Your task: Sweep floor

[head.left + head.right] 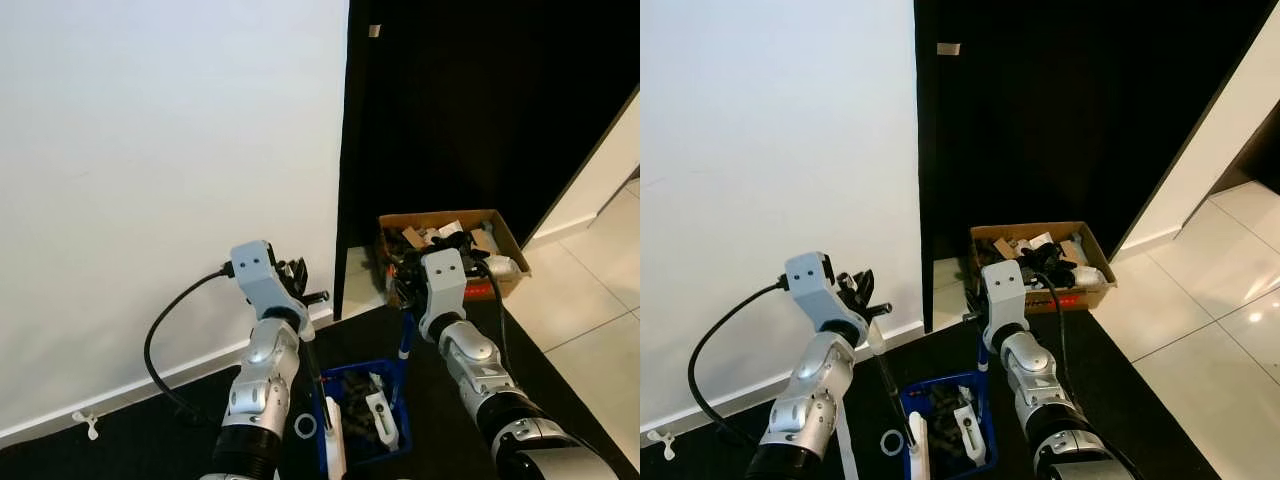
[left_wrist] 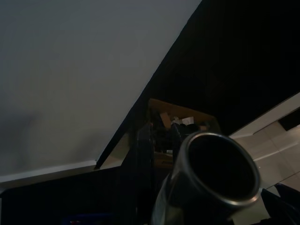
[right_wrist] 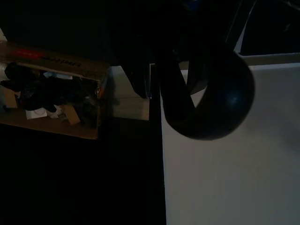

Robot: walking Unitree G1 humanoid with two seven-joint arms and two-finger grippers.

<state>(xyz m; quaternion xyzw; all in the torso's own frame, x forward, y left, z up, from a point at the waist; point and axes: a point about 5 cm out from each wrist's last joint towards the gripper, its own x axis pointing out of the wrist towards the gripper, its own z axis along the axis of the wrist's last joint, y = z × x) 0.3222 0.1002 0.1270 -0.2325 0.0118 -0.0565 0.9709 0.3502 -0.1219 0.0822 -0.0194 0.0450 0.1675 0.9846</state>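
Floor (image 1: 595, 300) lay below both tools, pale tile to the right and a dark mat under a blue bin (image 1: 352, 367) holding dark scraps and white pieces. The left tool (image 1: 300, 280) was clenched on a thin pole (image 1: 316, 372) that ran down from it to the bin's near side; its metal top end sat close before the left wrist camera. The right tool (image 1: 405, 275) appeared to be grasping a blue handle (image 1: 404, 345) that dropped to the bin's far edge, probably to steady the bin while the pole's hidden lower end worked. A cluttered box (image 1: 507, 238) stood just beyond the right tool.
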